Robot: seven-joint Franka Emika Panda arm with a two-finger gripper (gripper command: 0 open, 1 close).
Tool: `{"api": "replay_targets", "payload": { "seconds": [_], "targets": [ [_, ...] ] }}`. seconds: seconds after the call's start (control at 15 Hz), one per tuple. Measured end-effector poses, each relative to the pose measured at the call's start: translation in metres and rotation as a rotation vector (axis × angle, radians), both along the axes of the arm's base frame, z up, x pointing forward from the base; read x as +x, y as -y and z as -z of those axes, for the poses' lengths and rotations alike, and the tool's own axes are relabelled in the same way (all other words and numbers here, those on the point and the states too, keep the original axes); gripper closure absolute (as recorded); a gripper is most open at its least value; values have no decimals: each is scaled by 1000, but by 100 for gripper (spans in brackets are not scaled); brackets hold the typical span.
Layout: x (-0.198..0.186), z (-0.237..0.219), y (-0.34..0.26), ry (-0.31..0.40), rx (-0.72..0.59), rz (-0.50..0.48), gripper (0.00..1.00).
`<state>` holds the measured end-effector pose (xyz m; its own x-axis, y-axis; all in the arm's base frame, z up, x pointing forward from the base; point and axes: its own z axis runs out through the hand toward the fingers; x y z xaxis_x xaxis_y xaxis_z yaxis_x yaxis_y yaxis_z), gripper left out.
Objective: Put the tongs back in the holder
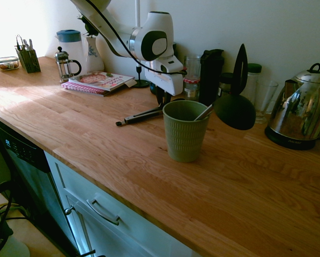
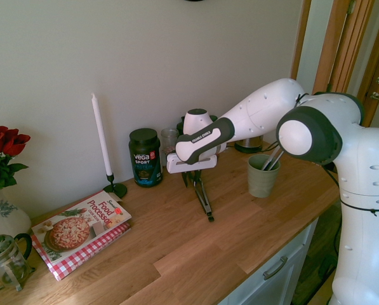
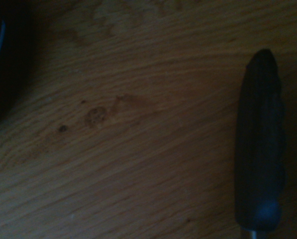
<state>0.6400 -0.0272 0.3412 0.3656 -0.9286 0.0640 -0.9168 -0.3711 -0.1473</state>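
Green cup (image 1: pixel 184 136) and black tub (image 2: pixel 145 159) standing near my claw (image 2: pixel 193 178), over the tongs (image 2: pixel 204 202); open or clamped, impossible for me to tell.

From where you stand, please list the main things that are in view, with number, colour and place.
Tongs: one, dark and silvery, on counter under gripper
Cup: one, green, on counter
Spoon-shaped utensil: one, black, rising beside cup
Kettle: one, silvery, near wall
Tub: one, black, near wall
Candle: one, white, in dark holder
Roses: red, in vase
French press: one, beside vase
Gripper: one, over tongs
Arm: one, white, above counter
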Motion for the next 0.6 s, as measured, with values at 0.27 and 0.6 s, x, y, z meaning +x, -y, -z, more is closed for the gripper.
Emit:
{"api": "replay_targets", "payload": {
  "seconds": [0.27,0.6],
  "targets": [
    [-2,3,0,-6,-1,-1,100],
    [-2,-4,1,9,-2,0,100]
  ]
}}
